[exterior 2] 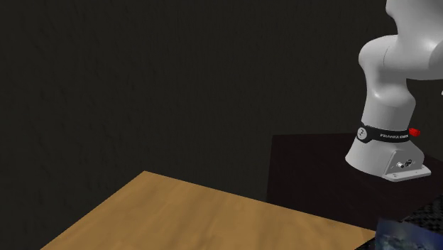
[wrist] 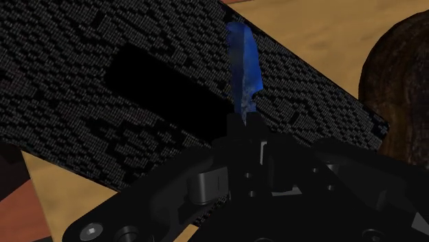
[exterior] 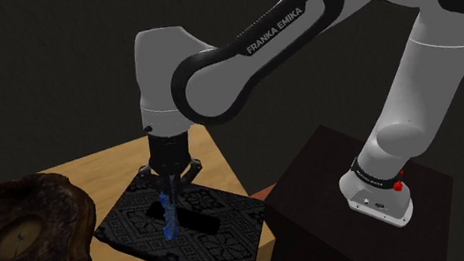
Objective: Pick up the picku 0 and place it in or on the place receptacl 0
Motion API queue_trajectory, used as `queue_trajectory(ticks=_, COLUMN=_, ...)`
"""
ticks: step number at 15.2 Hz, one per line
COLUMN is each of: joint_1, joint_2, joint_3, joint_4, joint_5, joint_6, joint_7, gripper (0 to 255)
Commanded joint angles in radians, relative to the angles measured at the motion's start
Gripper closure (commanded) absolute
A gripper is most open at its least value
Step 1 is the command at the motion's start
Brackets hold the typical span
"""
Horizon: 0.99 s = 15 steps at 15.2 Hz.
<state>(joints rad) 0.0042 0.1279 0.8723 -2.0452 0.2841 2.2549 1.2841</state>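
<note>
While the hand [exterior: 168, 192] hangs low over the counter [exterior: 105, 165], its fingers are pinched nearly together on the top end of a slim blue piece [exterior: 170, 216], which hangs tip-down over a black patterned mat [exterior: 220, 242] at the shoulder view's lower centre. Whether the tip touches the mat, I can't tell. To my eye this is the carry step: the grasp is made, the placing is not. If the mat is the target, the next move calls for a gentle descent and a clean release. If it's the dark brown lumpy thing [exterior: 45, 225] at lower left, it calls for a lift and a swing over. Up close, the wrist view has the hand [wrist: 244, 127] clasping the blue piece [wrist: 244, 69], a detail the shoulder view leaves vague. The second exterior view offers the arm's base on its dark stand [exterior 2: 312, 163] and bare counter [exterior 2: 199, 213].
</note>
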Motion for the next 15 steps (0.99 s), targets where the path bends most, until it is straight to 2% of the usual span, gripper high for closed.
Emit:
queue_trajectory(ticks=1, joint_1=0.011, joint_2=0.002, joint_3=0.007, joint_4=-0.018, joint_5=0.000, joint_6=0.024, joint_7=0.014, gripper=255)
queue_trajectory(ticks=15, joint_1=0.063, joint_2=0.140, joint_3=-0.031, joint_4=-0.095, joint_5=-0.097, joint_6=0.208, joint_7=0.040, gripper=255)
